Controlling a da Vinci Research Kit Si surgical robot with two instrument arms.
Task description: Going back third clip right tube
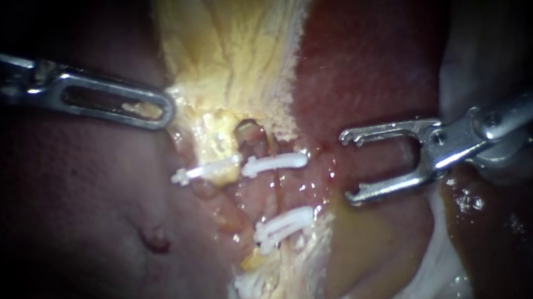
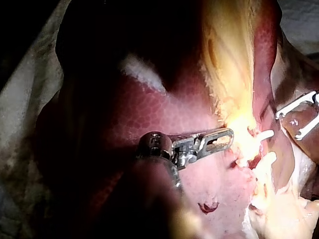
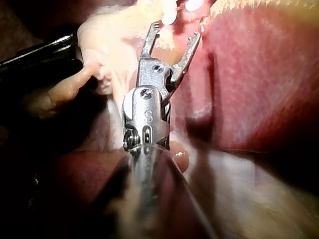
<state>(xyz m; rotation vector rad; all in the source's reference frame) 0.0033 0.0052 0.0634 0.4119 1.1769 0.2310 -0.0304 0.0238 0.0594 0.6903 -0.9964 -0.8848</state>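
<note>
Right instrument's hand [image 1: 347,167] gapes empty; it should back straight out, clear of the clips [image 1: 275,163].

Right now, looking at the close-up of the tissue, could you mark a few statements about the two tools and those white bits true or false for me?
1. The right instrument has its jaws open and empty. True.
2. The upper right clip, a white one, sits across a tube. True.
3. The right instrument's jaws touch that clip. False: they stand apart from it, with moist red tissue showing between.
4. In the endoscope view, the left instrument comes in from the lower edge. False: its shaft comes in from the upper left, and its tip lies beside the yellow tissue.
</note>
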